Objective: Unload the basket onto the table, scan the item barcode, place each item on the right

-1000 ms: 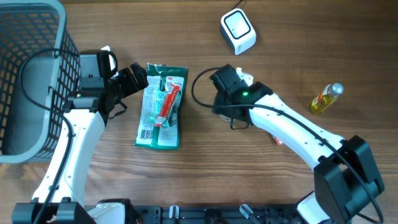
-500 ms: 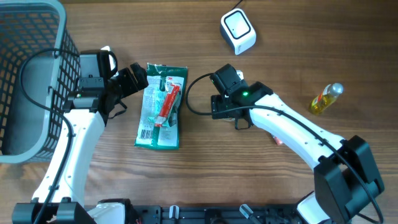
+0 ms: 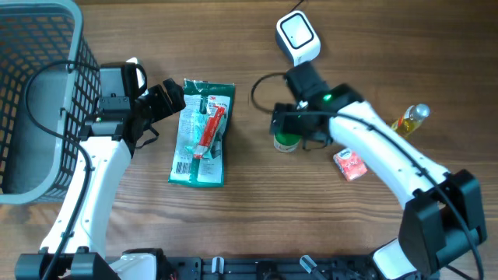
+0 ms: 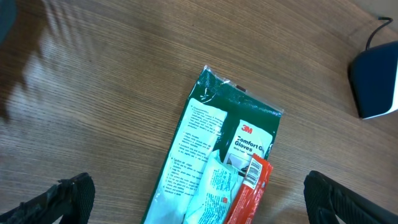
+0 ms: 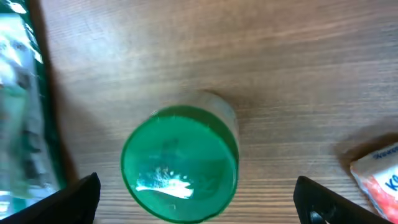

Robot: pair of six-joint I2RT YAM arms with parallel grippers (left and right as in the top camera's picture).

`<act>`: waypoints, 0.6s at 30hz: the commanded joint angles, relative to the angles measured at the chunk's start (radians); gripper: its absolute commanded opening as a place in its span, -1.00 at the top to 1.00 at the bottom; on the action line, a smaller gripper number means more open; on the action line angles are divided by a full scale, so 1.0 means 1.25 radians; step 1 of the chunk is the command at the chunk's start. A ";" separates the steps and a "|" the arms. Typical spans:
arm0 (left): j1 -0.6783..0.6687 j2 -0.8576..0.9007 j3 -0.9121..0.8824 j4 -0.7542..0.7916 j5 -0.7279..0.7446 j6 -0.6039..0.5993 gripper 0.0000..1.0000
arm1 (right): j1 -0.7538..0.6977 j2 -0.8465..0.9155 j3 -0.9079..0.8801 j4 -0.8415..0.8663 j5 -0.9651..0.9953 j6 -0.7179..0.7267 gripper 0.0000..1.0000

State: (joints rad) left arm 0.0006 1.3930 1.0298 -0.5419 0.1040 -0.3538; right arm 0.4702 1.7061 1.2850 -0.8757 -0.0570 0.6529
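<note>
overhead view of a wooden table [image 3: 233, 225] with my two arms over it. my right gripper [image 3: 298, 131] hung directly above a small green-lidded jar [image 3: 285, 143]. the jar stood upright on the wood just below the white barcode scanner [image 3: 298, 39], near it but not touching.

in the right wrist view the round green lid filled the middle. my two fingertips [image 5: 68, 202] showed only at the lower corners, clear of the lid on either side, so the jaws stood wide and gripped nothing. i judged the jar to be the item for scanning, placed close to the scanner so its label could be turned to the reader. no barcode showed from above, so it was probably on the side wall.

my left gripper [image 3: 171, 99] hovered at the upper left edge of a flat green glove packet [image 3: 201, 134]. its jaws were also spread wide, and the packet lay untouched between them.

a grey basket [image 3: 84, 70] sat at the far left, likely for finished items. a yellow bottle [image 3: 408, 123] and a red packet [image 3: 349, 164] lay to the right, apart from both grippers.
</note>
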 commanded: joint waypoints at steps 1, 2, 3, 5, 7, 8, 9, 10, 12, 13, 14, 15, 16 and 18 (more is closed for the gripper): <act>0.003 -0.010 0.013 0.002 0.009 0.004 -1.00 | -0.013 0.004 0.021 -0.003 -0.067 0.011 -0.99; 0.003 -0.010 0.013 0.002 0.009 0.004 -1.00 | -0.011 0.004 0.021 0.000 -0.052 0.048 -0.99; 0.003 -0.010 0.013 0.002 0.009 0.004 -1.00 | -0.010 0.004 0.021 0.002 -0.037 0.065 -0.99; 0.003 -0.010 0.013 0.002 0.009 0.004 -1.00 | -0.009 0.004 0.020 0.002 -0.017 0.093 -0.99; 0.003 -0.010 0.013 0.002 0.009 0.004 -1.00 | -0.007 0.004 0.016 0.009 -0.011 0.160 -0.99; 0.003 -0.010 0.013 0.002 0.009 0.004 -1.00 | -0.002 0.004 0.010 0.027 -0.011 0.178 -0.99; 0.003 -0.010 0.013 0.002 0.009 0.004 -1.00 | 0.002 0.004 0.004 0.046 -0.008 0.201 -0.99; 0.003 -0.010 0.013 0.002 0.009 0.004 -1.00 | 0.004 0.004 -0.003 0.060 -0.009 0.229 -0.99; 0.003 -0.010 0.013 0.002 0.009 0.004 -1.00 | 0.008 0.004 -0.019 0.077 -0.008 0.304 -0.99; 0.003 -0.010 0.013 0.002 0.009 0.004 -1.00 | 0.008 0.004 -0.027 0.085 -0.004 0.323 -1.00; 0.003 -0.010 0.013 0.002 0.009 0.005 -1.00 | 0.008 0.004 -0.032 0.082 0.001 0.358 -0.99; 0.003 -0.010 0.013 0.002 0.009 0.004 -1.00 | 0.008 0.004 -0.037 0.081 0.001 0.373 -1.00; 0.003 -0.010 0.013 0.002 0.009 0.004 -1.00 | 0.008 0.004 -0.042 0.078 0.001 0.396 -1.00; 0.003 -0.010 0.013 0.002 0.009 0.004 -1.00 | 0.008 0.004 -0.054 0.077 0.017 0.429 -1.00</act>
State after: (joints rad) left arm 0.0006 1.3930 1.0302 -0.5419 0.1040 -0.3538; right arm 0.4770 1.7061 1.2449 -0.7776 -0.0780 1.0756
